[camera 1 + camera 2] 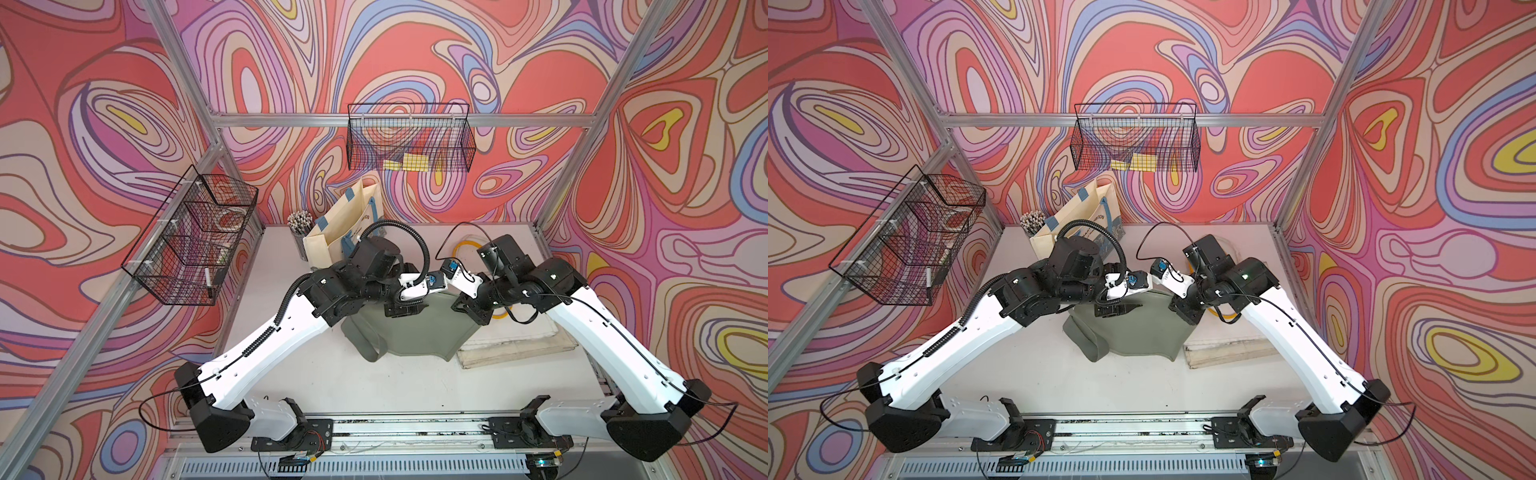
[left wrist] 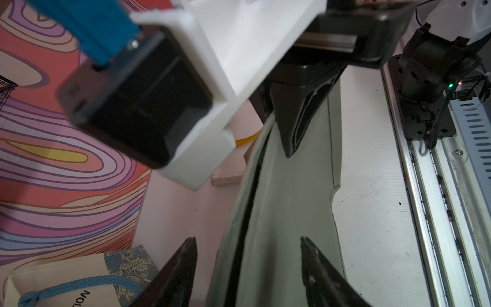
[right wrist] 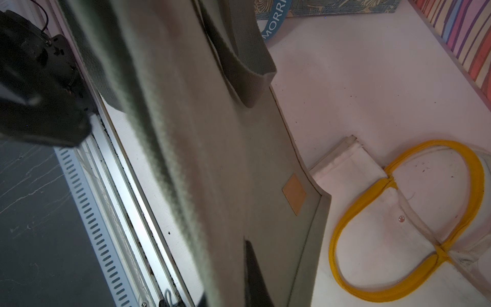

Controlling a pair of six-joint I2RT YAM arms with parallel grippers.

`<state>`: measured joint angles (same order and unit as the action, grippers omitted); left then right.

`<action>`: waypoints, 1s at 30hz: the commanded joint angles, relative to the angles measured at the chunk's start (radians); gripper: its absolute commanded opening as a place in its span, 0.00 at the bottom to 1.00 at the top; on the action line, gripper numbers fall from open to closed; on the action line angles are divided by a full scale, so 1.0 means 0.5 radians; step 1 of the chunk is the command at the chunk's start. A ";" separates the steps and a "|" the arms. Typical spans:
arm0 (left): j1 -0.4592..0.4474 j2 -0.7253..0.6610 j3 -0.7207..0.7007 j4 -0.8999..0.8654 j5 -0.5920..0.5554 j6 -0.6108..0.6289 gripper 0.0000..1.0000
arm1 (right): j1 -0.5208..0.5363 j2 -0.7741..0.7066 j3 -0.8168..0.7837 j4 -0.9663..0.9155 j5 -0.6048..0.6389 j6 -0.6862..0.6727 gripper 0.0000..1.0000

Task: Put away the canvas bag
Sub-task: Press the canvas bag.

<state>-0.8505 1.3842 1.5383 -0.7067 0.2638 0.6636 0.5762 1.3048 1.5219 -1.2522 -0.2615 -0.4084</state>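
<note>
Right gripper pinches the grey-green canvas bag at its rim. Left gripper stands open astride that rim, gripping nothing

Both top views look down from high above the green bag, sharing the whole tabletop. Both wrist views sit close beside that bag, facing along its cloth.

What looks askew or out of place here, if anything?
The grey-green canvas bag hangs lopsided: only the right end effector pinches its rim, while the left end effector stands open astride it. The cream tote with blue handles leans tilted behind.
</note>
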 commanded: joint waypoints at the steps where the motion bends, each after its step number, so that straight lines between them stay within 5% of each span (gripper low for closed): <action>1: -0.011 0.040 0.082 -0.018 -0.029 -0.023 0.51 | -0.010 -0.020 0.063 0.100 -0.066 -0.006 0.00; 7: -0.011 0.027 0.064 -0.022 -0.111 0.001 0.02 | -0.012 -0.020 0.069 0.144 -0.120 0.003 0.00; 10: -0.012 0.004 0.064 -0.026 -0.140 0.007 0.00 | -0.011 -0.031 0.027 0.164 -0.148 0.008 0.00; 18: 0.043 -0.249 -0.099 0.057 -0.103 -0.011 0.00 | -0.013 -0.167 -0.260 0.344 -0.228 0.067 0.34; 27: 0.191 -0.571 -0.317 0.088 0.071 -0.087 0.00 | -0.017 -0.179 -0.298 0.480 -0.424 0.137 0.36; 30: 0.213 -0.614 -0.359 0.087 0.072 -0.095 0.00 | -0.017 -0.183 -0.286 0.521 -0.473 0.144 0.28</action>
<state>-0.7616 1.1301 1.3586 -0.7143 0.2703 0.6334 0.5774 1.2304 1.3880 -0.9878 -0.4923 -0.3569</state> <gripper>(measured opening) 0.079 0.303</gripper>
